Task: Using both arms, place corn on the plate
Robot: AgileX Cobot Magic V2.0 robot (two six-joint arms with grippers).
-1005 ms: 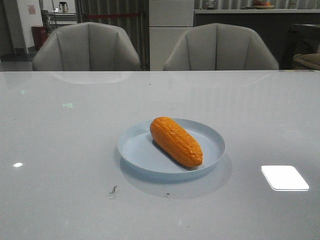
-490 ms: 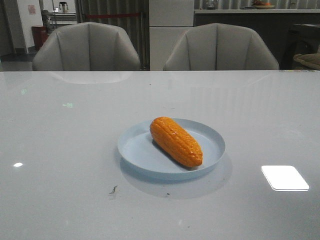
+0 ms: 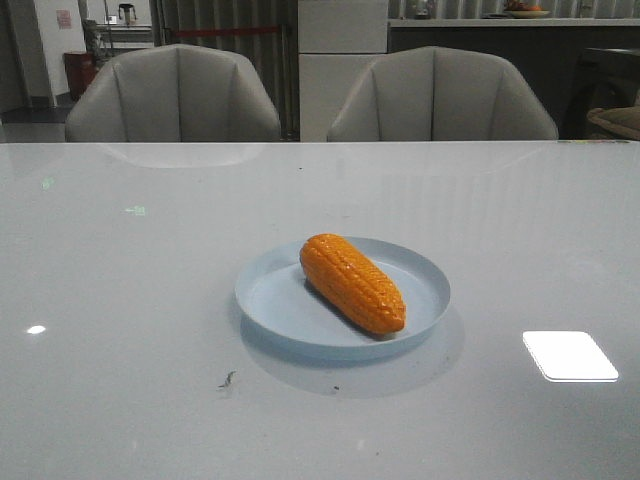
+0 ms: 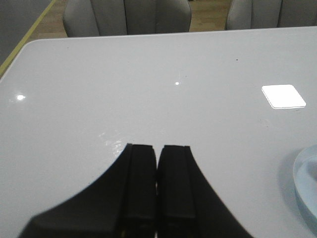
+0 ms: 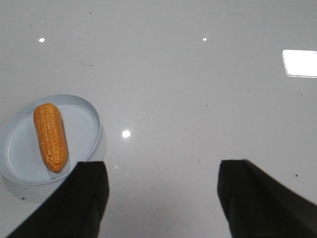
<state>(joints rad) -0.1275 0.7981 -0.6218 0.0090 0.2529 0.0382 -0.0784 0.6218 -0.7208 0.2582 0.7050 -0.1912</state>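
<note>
Since the cob is already seen lying inside the dish, the lines below are ordered from left to right.

Left gripper [image 4: 157, 188]: its jaws are pressed together with nothing between them; it is held over bare tabletop [image 4: 148, 89], and only an edge of the plate [image 4: 306, 183] is caught at the side of its wrist view. It is judged to be parked clear because no grasp is needed from it.

Corn [image 3: 352, 282]: it is laid flat on the plate's floor, set diagonally, the blunt end toward the far left rim and the tapered end toward the near right rim. The diagonal lie is judged to suit a cob nearly as long as the plate is wide, so neither end overhangs. It is touched by no gripper.

Plate [image 3: 270, 300]: it is set on the tabletop near the middle of the front view, level, with its low rim keeping the cob from rolling off.

Right gripper [image 5: 161, 198]: its jaws are spread wide apart and empty; the plate [image 5: 89, 129] and the corn [image 5: 49, 136] are seen well off to one side of it, not between the jaws. The spread is judged to fit a grasp still to come.

Task state: the grasp is judged not yet made, with neither arm visible in the front view.
</note>
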